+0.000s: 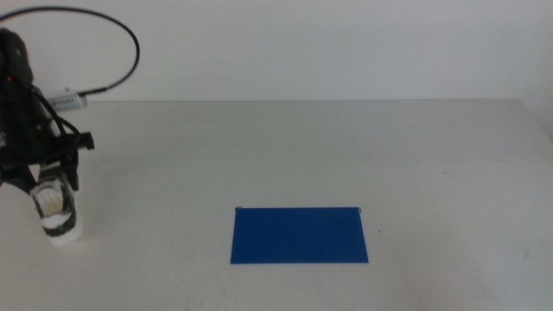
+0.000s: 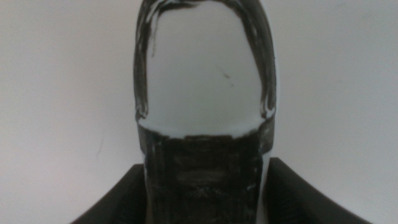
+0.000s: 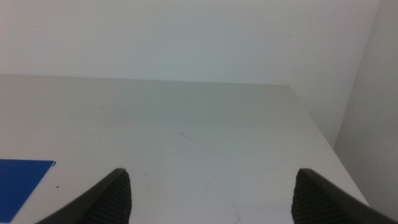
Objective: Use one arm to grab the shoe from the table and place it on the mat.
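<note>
Left end effector closed on shoe, toe hanging down at counter's left edge | mat well apart: slip risk in carry | right end effector open, empty.

Shoe blurred, heel end cut off below; mat cropped at frame edge.
</note>
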Robot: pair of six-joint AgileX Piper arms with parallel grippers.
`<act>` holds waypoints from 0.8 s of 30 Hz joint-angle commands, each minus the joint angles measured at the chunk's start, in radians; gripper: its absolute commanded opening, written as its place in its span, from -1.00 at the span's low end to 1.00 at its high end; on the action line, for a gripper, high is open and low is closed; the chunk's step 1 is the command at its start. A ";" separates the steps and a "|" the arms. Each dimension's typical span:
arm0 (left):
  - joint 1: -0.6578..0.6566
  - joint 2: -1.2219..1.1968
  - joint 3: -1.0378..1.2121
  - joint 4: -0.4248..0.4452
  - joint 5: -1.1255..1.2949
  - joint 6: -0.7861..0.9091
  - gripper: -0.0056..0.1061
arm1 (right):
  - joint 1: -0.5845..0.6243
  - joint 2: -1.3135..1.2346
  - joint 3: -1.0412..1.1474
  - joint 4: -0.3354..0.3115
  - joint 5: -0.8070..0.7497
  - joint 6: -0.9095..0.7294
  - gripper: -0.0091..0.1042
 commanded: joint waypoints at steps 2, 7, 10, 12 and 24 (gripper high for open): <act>-0.017 -0.124 -0.032 0.010 0.071 -0.039 -0.65 | -0.005 -0.021 -0.010 -0.008 -0.079 -0.013 0.33; -0.076 -0.193 -0.028 0.053 0.112 -0.082 -0.65 | -0.005 -0.021 -0.010 -0.008 -0.079 -0.013 0.33; -0.123 -0.237 0.000 0.069 0.110 -0.136 -0.65 | -0.005 -0.021 -0.010 -0.008 -0.079 -0.013 0.33; -0.153 -0.260 0.021 0.066 0.110 -0.171 -0.65 | -0.005 -0.021 -0.010 -0.008 -0.079 -0.013 0.33; -0.392 -0.255 0.023 0.000 0.110 -0.308 -0.65 | -0.005 -0.021 -0.010 -0.008 -0.079 -0.013 0.33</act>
